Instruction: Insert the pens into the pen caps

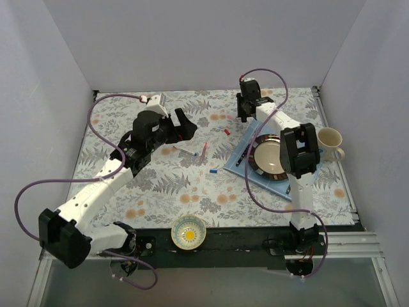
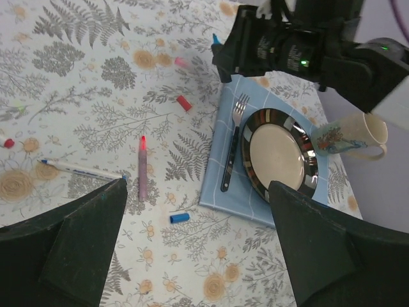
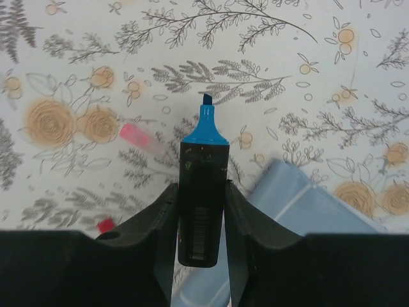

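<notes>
At the near edge of the counter (image 1: 160, 198), between the two arm bases, sits a small bowl (image 1: 189, 231) with a yellow middle. A bit farther in, a tiny blue cap (image 2: 179, 218) lies on its side, all by itself on the flowery cloth. It is near the corner of a blue placemat (image 2: 217, 185).

Past the blue cap lie two pens. The thin white pen (image 2: 80, 169) has a blue tip. The pink pen (image 2: 142, 176) has a red tip. The blue tip of the white pen is just beside the pink pen. Neither pen has a cap on.

The left claw (image 1: 184, 123) hangs over this spot. Its two fingers are spread wide apart and there is nothing between them.

To the right, the placemat holds a shiny plate (image 2: 276, 153) with a cream middle. A dark fork (image 2: 231, 150) lies on the mat just beside the plate. A cream mug (image 1: 330, 142) stands past the plate, close to the right edge.

Farther back, a red cap (image 2: 184, 103) lies alone on the cloth.

At the far corner of the mat is the right claw (image 3: 202, 198). Its fingers squeeze a thick black marker (image 3: 203, 166) from both sides. The marker's light-blue tip is bare and sticks out past the fingers. A pink cap (image 3: 136, 135) lies on the cloth near that tip, off to one side and not touching it.
</notes>
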Available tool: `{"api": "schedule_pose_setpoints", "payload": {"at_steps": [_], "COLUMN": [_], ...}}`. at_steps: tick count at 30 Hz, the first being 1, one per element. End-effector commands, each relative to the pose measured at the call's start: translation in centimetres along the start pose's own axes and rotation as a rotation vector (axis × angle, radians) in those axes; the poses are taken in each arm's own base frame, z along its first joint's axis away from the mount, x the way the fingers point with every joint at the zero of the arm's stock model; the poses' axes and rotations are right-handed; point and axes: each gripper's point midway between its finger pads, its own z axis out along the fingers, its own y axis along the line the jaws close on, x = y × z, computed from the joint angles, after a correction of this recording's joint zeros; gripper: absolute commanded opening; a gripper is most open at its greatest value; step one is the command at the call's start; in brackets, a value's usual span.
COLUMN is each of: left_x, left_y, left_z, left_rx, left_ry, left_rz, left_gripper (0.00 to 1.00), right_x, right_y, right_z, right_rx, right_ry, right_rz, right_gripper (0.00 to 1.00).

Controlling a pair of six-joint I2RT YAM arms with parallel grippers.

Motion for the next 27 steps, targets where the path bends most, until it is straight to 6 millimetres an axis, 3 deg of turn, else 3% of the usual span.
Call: {"api": "schedule_pose_setpoints", "payload": {"at_steps": [1, 2, 3, 4, 5, 6, 8, 9, 12, 15, 17, 21, 27], "left_x": [-1.5, -2.1, -2.5, -1.8, -1.9, -2.5, -2.3, -2.4, -1.4, -0.3, 0.5, 1.6, 3.1], "left_y": [-1.1, -1.4, -0.4, -1.4, -1.4, -1.3, -1.7, -1.9, -1.7, -1.9, -1.9, -2.5, -3.4], "left_z": [0.7, 0.9, 1.7, 1.7, 2.0, 2.7, 3.3, 3.6, 4.6, 5.1, 5.5, 5.7, 6.2], "left_rx": [0.011, 0.028, 0.024, 0.114, 0.143, 0.179, 0.218, 0.24, 0.267, 0.313, 0.33, 0.378, 0.413], "left_ry": [0.035, 0.031, 0.037, 0.098, 0.111, 0.098, 0.112, 0.106, 0.126, 0.151, 0.173, 0.208, 0.233], "left_rz": [-0.123, -0.159, -0.197, -0.229, -0.278, -0.286, -0.266, -0.245, -0.23, -0.232, -0.243, -0.246, -0.245], "left_gripper": [0.91, 0.9, 0.9, 0.89, 0.87, 0.83, 0.82, 0.81, 0.81, 0.8, 0.78, 0.76, 0.74], "right_x": [-6.2, -4.3, -4.8, -5.0, -1.8, -2.9, -1.9, -1.1, 0.7, 0.4, 1.7, 1.8, 2.0], "right_y": [2.5, 3.4, 3.8, 4.9, 6.0, 6.5, 8.8, 9.0, 10.1, 11.5, 12.6, 13.7, 15.3], "right_z": [-7.5, -8.0, -10.3, -11.5, -11.7, -14.6, -17.0, -18.6, -21.3, -24.5, -25.4, -27.3, -28.4], "right_rx": [-0.116, -0.135, -0.162, -0.208, -0.236, -0.266, -0.346, -0.372, -0.43, -0.52, -0.57, -0.621, -0.681], "right_ry": [-0.206, -0.176, -0.206, -0.239, -0.195, -0.256, -0.291, -0.3, -0.303, -0.372, -0.357, -0.372, -0.372], "right_rz": [-0.017, -0.034, -0.028, -0.03, -0.059, -0.054, -0.073, -0.071, -0.047, -0.017, -0.013, -0.011, -0.016], "right_gripper": [0.01, 0.01, 0.01, 0.01, 0.01, 0.01, 0.01, 0.01, 0.01, 0.01, 0.01, 0.01, 0.01]}}
